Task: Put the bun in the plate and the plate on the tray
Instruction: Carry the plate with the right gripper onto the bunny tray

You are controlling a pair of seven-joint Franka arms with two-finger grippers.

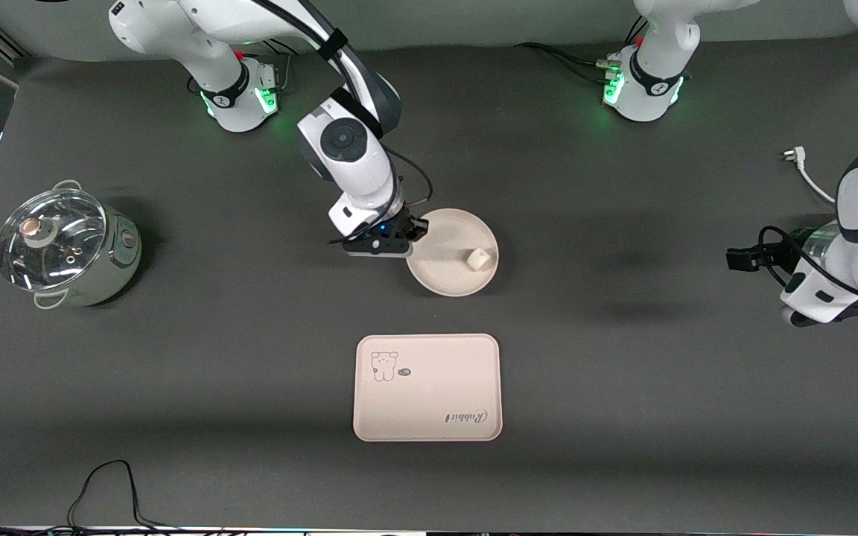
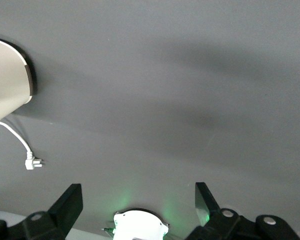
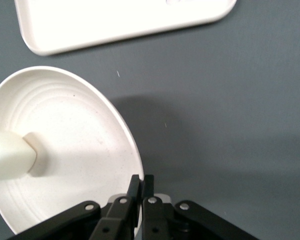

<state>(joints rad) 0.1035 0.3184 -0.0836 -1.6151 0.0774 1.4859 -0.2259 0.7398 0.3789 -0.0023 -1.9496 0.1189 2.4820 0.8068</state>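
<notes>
Cream plate (image 1: 453,253) w/ bun (image 1: 478,258) inside: prob. light, stiff, slick; best pinched at rim. Right gripper (image 3: 140,202) fingers clamped on rim there; left gripper (image 2: 138,200) waiting over table (image 1: 623,372), fingers apart, tray (image 1: 429,387) nearer cam.

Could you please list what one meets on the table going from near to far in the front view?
Tray → plate carrying the bun, its rim pinched by the right gripper. The pot and the waiting left gripper overlap that band, so I leave them out.
</notes>
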